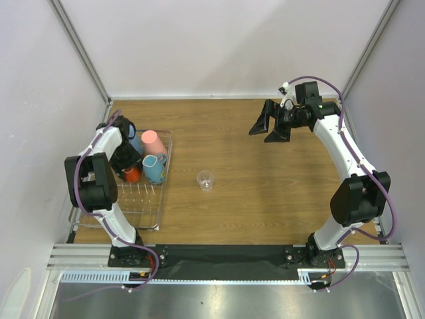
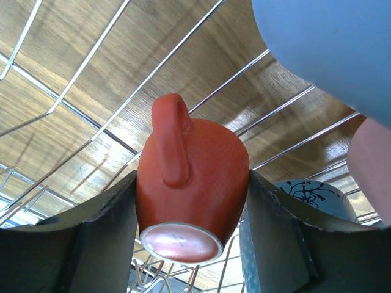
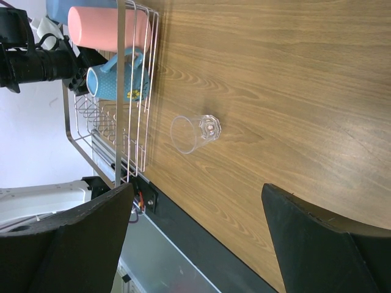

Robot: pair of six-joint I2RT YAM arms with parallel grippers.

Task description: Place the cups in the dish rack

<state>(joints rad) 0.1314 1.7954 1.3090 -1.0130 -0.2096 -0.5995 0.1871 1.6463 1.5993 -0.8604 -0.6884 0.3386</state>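
Orange mug (image 2: 195, 171) (glossy, rounded) over silvery wire rack (image 1: 143, 203).

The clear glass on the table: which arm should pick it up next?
Right. The right gripper is open and empty, and its wrist camera looks at the clear glass on the table. The left gripper is shut on the orange mug at the dish rack.

The dish rack (image 1: 147, 203) is shiny silver wire. Inside it, the small mug (image 2: 189, 177) is orange-red with a pale pink bottom. The blue mug (image 3: 116, 82) in the rack has dark swirly flower drawings. The rack also holds a pink tumbler (image 1: 153, 141) and a light blue tumbler (image 2: 324, 43). Outside the rack, the little glass (image 1: 206, 180) is see-through, and the table (image 1: 279, 186) is brown with wood stripes.
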